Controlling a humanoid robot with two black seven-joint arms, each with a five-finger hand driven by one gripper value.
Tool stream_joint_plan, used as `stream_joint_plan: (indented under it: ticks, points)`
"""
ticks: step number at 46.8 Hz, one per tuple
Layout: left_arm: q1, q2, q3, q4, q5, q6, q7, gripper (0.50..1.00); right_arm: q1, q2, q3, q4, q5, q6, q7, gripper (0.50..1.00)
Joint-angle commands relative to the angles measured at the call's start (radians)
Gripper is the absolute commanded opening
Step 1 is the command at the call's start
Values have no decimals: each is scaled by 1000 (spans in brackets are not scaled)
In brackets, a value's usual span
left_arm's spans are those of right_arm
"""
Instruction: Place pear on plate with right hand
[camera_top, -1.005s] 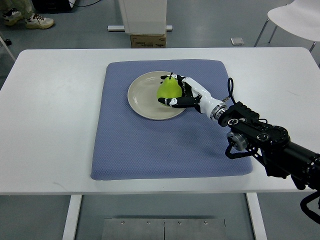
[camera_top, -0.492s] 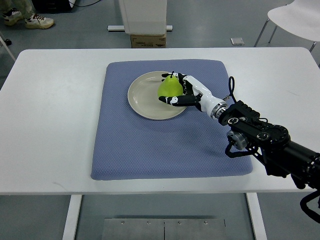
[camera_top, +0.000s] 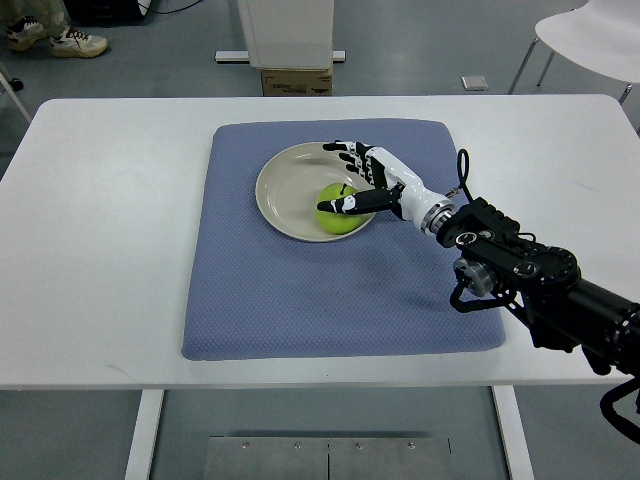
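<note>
A green pear (camera_top: 334, 216) stands upright on the near right part of the beige plate (camera_top: 279, 188), which rests on a blue mat (camera_top: 300, 295). My right hand (camera_top: 346, 178) hovers over the plate's right side, open. Its thumb (camera_top: 345, 205) stretches across the top of the pear, and the other fingers (camera_top: 350, 156) are spread towards the far rim, away from the fruit. The right arm (camera_top: 520, 275) comes in from the lower right. No left arm shows.
The mat covers the middle of a white table (camera_top: 100, 240). Beyond the table stand a cardboard box (camera_top: 296, 81) under a white post, a white chair (camera_top: 590, 35) at the far right, and a person's shoes (camera_top: 50, 38) at the far left.
The fingers have opened off the pear. The pear has dropped from upright in the grasp to standing lower on the plate.
</note>
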Motion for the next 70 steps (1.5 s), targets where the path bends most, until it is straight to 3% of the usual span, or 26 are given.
stream_joint_plan:
  ticks: [1,19,57,65,70]
  points:
    - [0,0,0,1,1,0,0,1000,3,0,3,1,0,10,0,1000]
    - [0,0,0,1,-1,0,0,1000,9,0,9,76,0,62,1,1000]
    - [0,0,0,1,-1,0,0,1000,-28,-192,115,96,1,62,1,1000]
    - [0,0,0,1,-1,0,0,1000,-62,-195,227,71,0,45,-20,1000]
    - [0,0,0,1,-1,0,0,1000,-86,-187,340,51,0,41,-72,1000]
